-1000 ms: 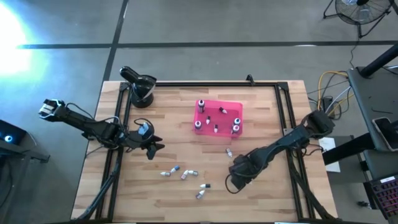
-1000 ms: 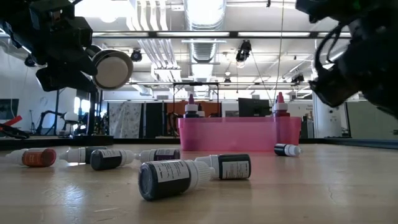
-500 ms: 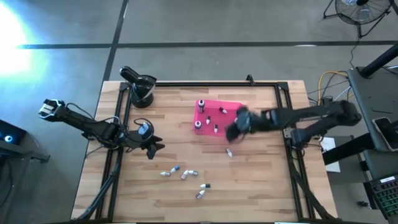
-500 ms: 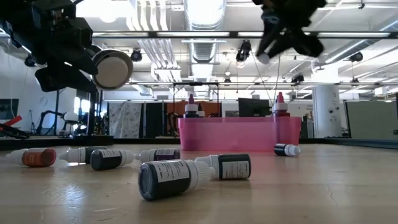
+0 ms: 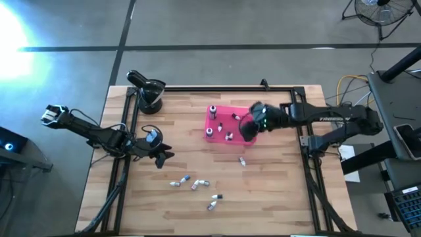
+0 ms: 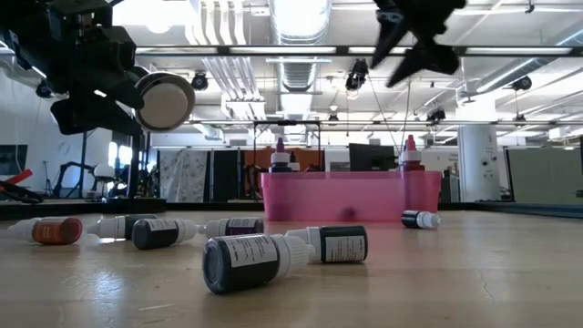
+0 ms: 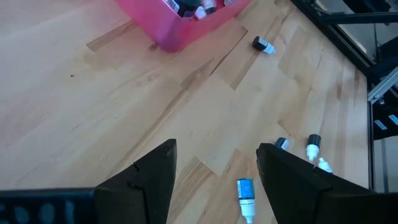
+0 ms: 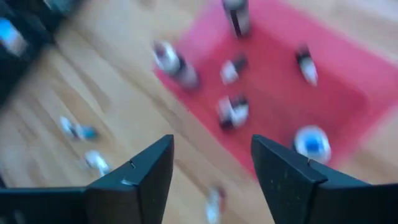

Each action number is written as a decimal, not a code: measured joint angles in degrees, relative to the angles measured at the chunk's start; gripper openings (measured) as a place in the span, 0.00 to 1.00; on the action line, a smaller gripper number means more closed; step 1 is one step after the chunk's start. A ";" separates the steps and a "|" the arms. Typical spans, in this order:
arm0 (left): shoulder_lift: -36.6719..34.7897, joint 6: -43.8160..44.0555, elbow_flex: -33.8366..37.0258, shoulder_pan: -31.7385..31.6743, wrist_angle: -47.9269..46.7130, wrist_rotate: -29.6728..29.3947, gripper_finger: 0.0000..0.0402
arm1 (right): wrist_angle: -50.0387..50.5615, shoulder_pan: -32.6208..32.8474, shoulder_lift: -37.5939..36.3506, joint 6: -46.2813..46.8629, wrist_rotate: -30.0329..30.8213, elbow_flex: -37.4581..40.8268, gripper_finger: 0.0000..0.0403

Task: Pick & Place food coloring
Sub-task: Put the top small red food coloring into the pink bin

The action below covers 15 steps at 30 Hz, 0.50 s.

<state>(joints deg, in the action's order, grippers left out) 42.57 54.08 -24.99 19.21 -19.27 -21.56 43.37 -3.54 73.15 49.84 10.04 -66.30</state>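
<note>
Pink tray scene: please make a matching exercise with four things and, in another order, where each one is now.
Things:
1. pink tray
2. right gripper
3. left gripper
4. lone bottle

Places:
A. over the tray's right end, jaws open
B. on the wood just below the tray
C. upper middle of the table
D. left side of the table, jaws open

Pairs: 1-C, 2-A, 3-D, 4-B

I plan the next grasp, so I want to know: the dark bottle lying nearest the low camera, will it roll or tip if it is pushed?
The dark bottle already lies on its side on the wooden table, so tipping seems no concern. Its body looks round, so a sideways push would probably roll it. It looks small and likely light, and may slide or spin when nudged.
</note>
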 joint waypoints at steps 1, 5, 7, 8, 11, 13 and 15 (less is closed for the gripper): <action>0.00 0.01 0.00 0.01 0.00 0.00 0.49 | 2.51 0.91 0.16 0.99 -0.02 0.06 0.52; 0.00 -0.10 0.00 0.01 0.00 -0.09 0.49 | 13.42 5.37 1.74 9.00 -0.06 1.42 0.52; 0.02 -0.53 0.00 -0.01 -0.02 -0.15 0.49 | 14.52 7.71 2.76 14.11 -0.75 3.01 0.51; 0.00 -0.66 -0.02 -0.01 -0.02 -0.17 0.49 | 14.06 8.70 3.40 16.57 -1.78 3.94 0.51; 0.02 -1.31 -0.03 -0.01 -0.05 -0.18 0.49 | 9.47 11.21 6.41 22.43 -4.47 6.06 0.50; 0.02 -1.43 -0.04 -0.01 -0.07 -0.17 0.49 | 6.41 12.47 9.24 24.48 -5.41 6.86 0.50; 0.01 -1.43 -0.04 0.00 -0.08 -0.17 0.49 | 4.54 13.37 12.61 25.88 -6.01 7.08 0.50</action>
<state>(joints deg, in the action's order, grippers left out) 42.58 52.65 -25.04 19.21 -19.35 -21.74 47.91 9.83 85.76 75.71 4.03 -59.22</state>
